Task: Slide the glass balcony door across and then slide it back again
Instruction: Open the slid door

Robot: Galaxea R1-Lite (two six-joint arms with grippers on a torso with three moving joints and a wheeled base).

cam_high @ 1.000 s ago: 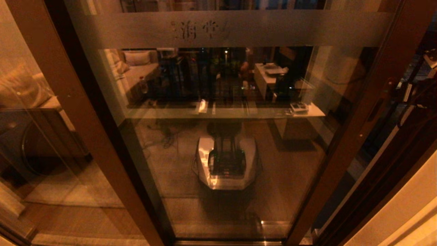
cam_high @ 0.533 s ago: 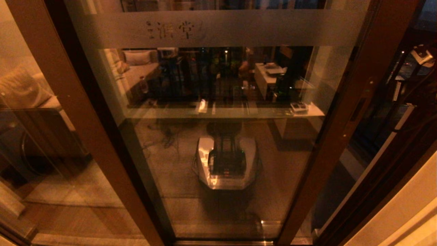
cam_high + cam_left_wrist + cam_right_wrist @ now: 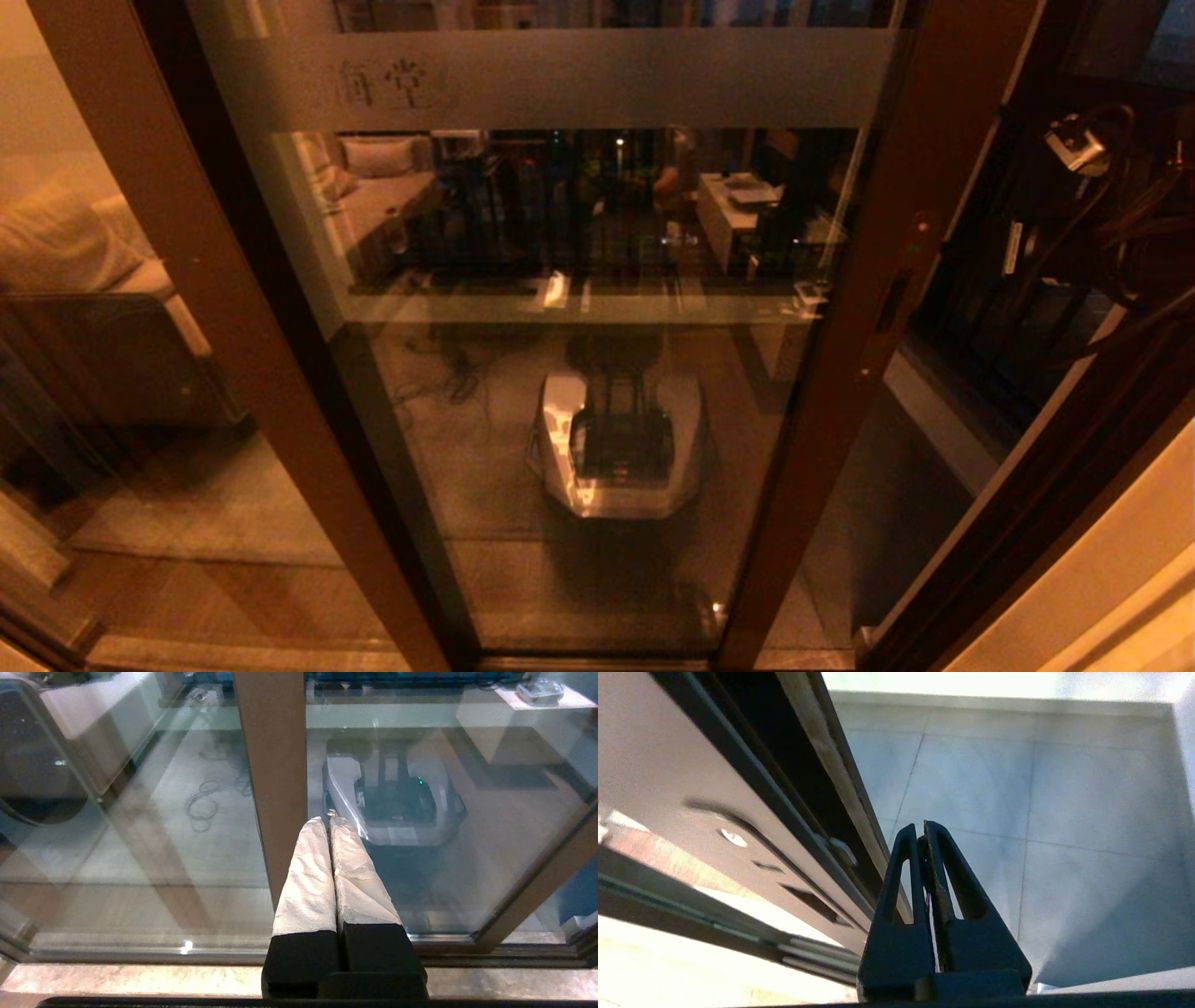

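The glass balcony door [image 3: 597,308] has a frosted band [image 3: 635,79] near its top and a dark brown right stile [image 3: 845,373] with a narrow handle slot [image 3: 893,299]. A gap stands open to the right of the stile. My right gripper [image 3: 923,828] is shut and empty, close beside the door's edge [image 3: 752,788] and above the balcony tiles; I cannot tell if it touches. The right arm [image 3: 1111,224] shows in the gap. My left gripper [image 3: 329,819] is shut, its taped fingers [image 3: 308,882] held before the glass.
A wide brown post [image 3: 196,308] of the fixed glass panel stands at the left. The outer door frame [image 3: 1055,504] runs down the right side. Grey tiles [image 3: 1064,788] cover the balcony floor beyond the gap. The glass reflects the robot's base [image 3: 621,448].
The door has slid to the left, widening the gap on its right. The right arm has moved left with the stile. The left arm has stayed still.
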